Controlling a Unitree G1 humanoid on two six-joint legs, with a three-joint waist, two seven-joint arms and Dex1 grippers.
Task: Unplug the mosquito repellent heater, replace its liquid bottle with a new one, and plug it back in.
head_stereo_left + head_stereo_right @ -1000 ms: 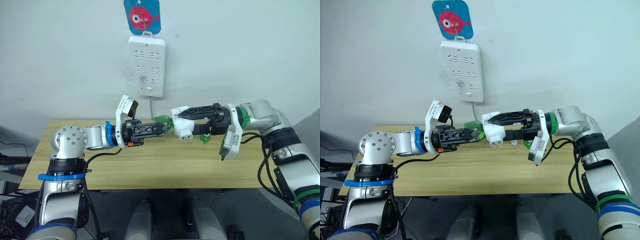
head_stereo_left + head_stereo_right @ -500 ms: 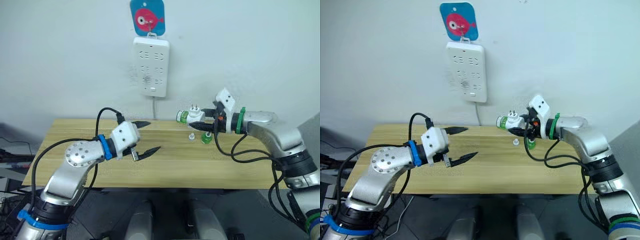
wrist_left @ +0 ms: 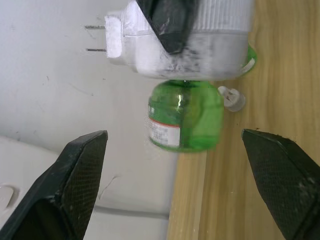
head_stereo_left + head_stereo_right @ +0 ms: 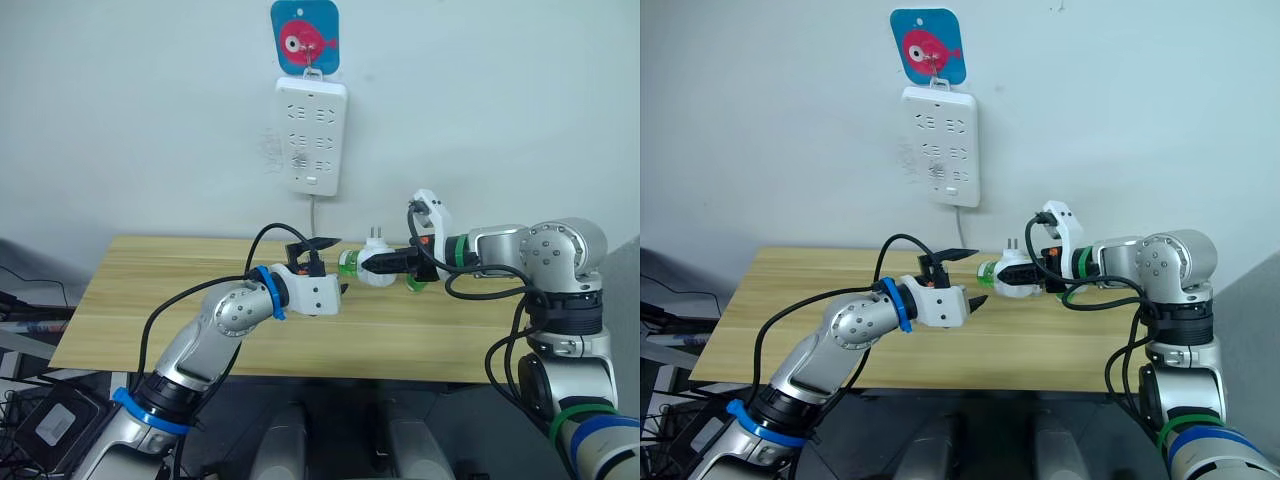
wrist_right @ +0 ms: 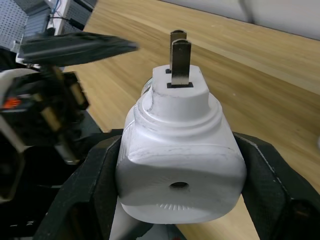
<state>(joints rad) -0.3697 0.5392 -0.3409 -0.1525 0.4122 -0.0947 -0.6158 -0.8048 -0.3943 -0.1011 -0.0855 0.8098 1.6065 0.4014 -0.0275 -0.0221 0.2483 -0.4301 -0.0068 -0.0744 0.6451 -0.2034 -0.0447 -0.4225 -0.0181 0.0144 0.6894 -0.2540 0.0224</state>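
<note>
My right gripper [image 4: 386, 262] is shut on the white mosquito repellent heater [image 5: 180, 165], held well above the table with its two prongs [image 5: 179, 62] pointing up. A green liquid bottle [image 3: 185, 122] sticks out of the heater toward my left gripper [image 4: 338, 265]. That gripper is open. Its fingers [image 3: 75, 185] stand either side of the bottle, a little short of it and not touching. A second green bottle [image 4: 414, 284] stands on the table behind my right gripper, partly hidden.
A long white power strip [image 4: 312, 135] hangs on the wall under a blue fish hook [image 4: 305, 37], its cord dropping behind the wooden table [image 4: 150, 300]. A small white cap [image 3: 232, 98] lies on the table near the bottles.
My left gripper has swung down and to the right to the heater's bottle, staying open. My right gripper has brought the heater lower and leftward. The camera has also shifted.
</note>
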